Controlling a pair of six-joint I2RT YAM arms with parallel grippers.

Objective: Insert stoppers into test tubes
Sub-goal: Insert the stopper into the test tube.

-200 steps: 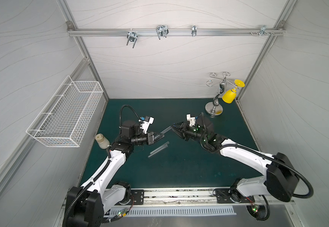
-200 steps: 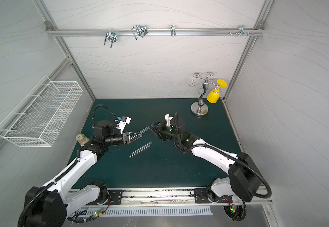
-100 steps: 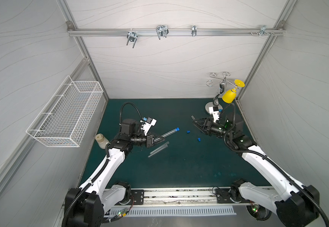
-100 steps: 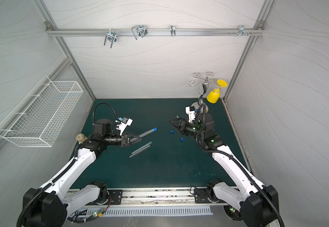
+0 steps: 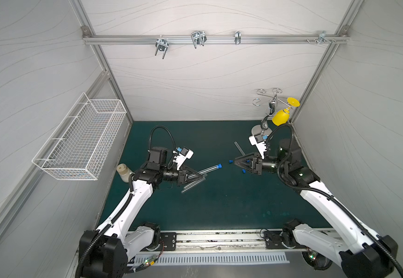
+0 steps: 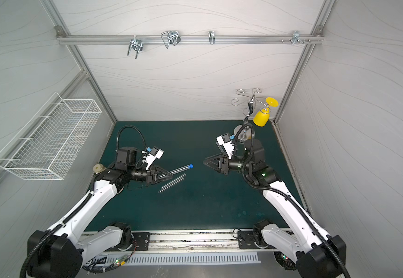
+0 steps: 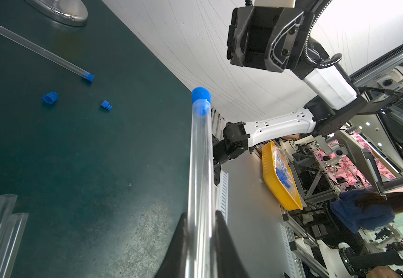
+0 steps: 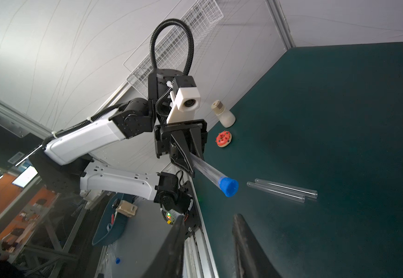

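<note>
My left claw [image 5: 201, 176] is clamped tight on one test tube [image 5: 209, 169]. It holds the tube clear of the counter [image 5: 219, 211], pointing toward the right side, with a blue stopper [image 5: 219, 165] seated in its mouth. My right claw [image 5: 235, 161] faces it across an open gap over the counter's middle. Its fingers [image 8: 243, 243] are parted a little, with nothing between them.

I count four tubes. One is the held one. Two empty tubes [image 5: 193, 184] lie close side by side, just beside my left claw on its near side. A stoppered tube [image 7: 41, 51] lies flat toward the far right corner. There are four stoppers as well: two plugged in, and two loose stoppers [image 7: 50, 97] on the counter just beside my right claw's tips.

The widest room is from the empty tubes to the near edge, where the green surface lies bare. At the left edge stands a cream-capped bottle [image 5: 124, 172], with a small red disc [image 8: 223, 139] beside it. A chrome stand [image 5: 264, 122] carrying a yellow cup [image 5: 280, 118] crowds the far right corner. A white wire basket [image 5: 82, 144] hangs on the left wall.
</note>
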